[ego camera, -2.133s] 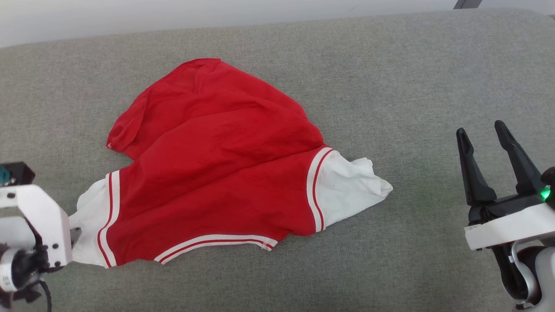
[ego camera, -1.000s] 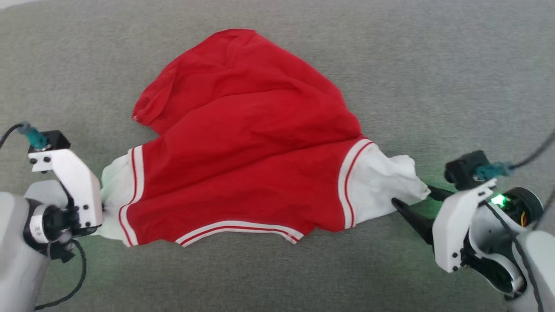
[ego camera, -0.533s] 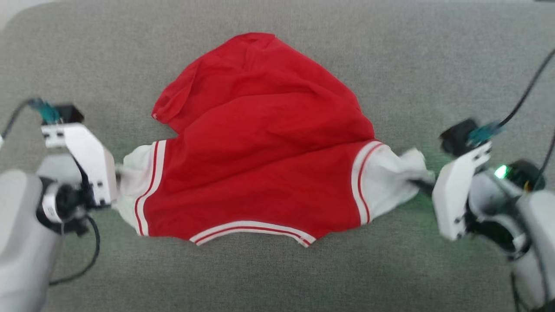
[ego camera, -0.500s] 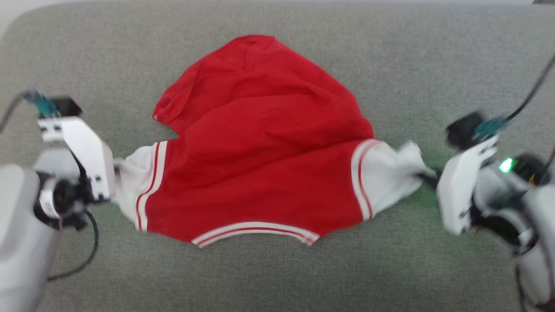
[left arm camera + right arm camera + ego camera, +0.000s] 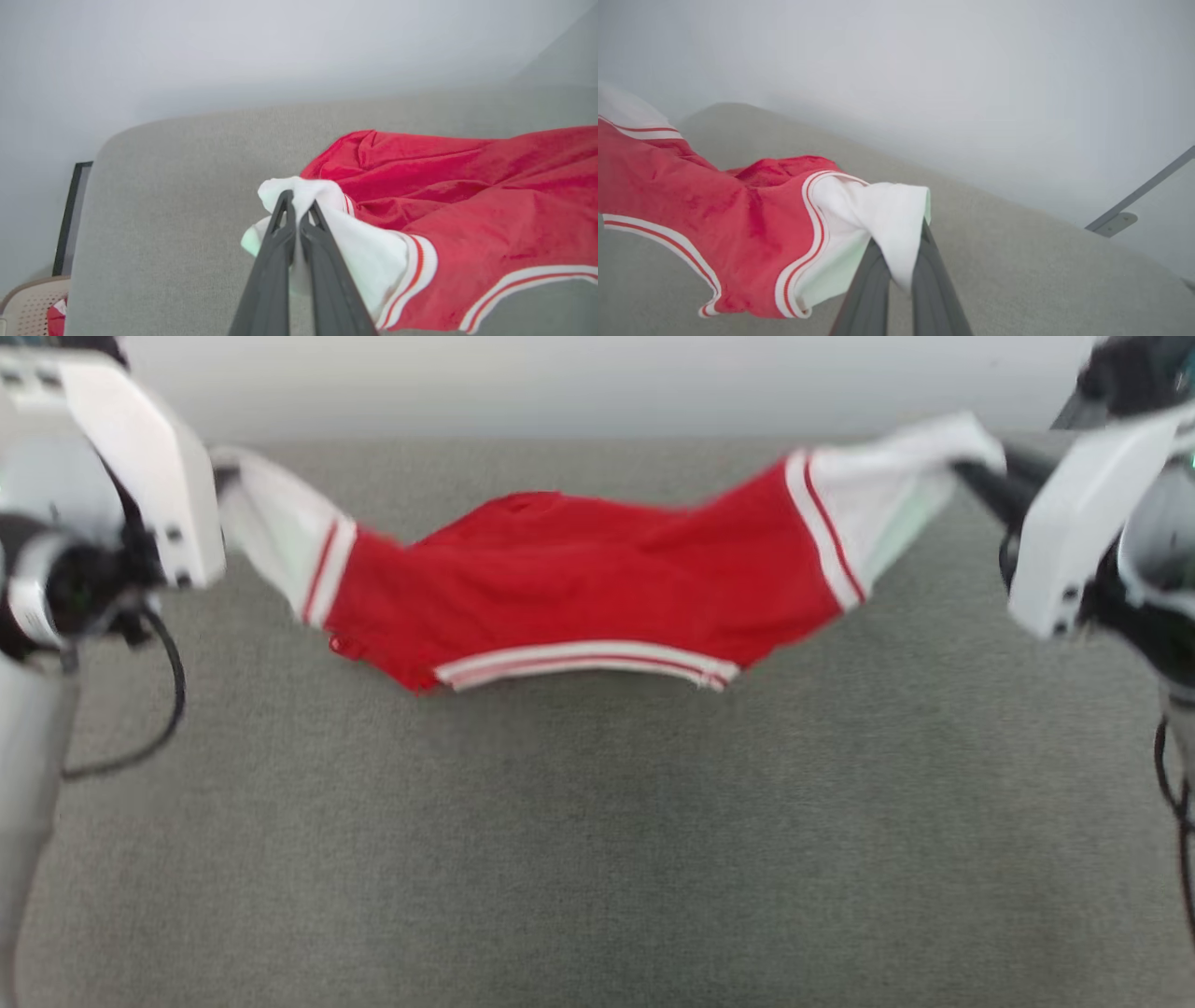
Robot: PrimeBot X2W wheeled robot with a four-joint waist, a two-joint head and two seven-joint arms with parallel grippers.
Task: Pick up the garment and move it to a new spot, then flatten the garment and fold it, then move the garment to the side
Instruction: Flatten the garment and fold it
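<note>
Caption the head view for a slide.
Left tool and right tool hold the red garment stretched between them.

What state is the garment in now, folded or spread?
Spread, not folded: the garment hangs stretched between the left gripper and right gripper, each shut on a white end panel, red middle sagging over the grey surface.

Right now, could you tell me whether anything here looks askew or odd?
Nothing looks damaged; the bright red fabric garment with white end panels sags mid-span, hung between the shut left gripper and right gripper.
</note>
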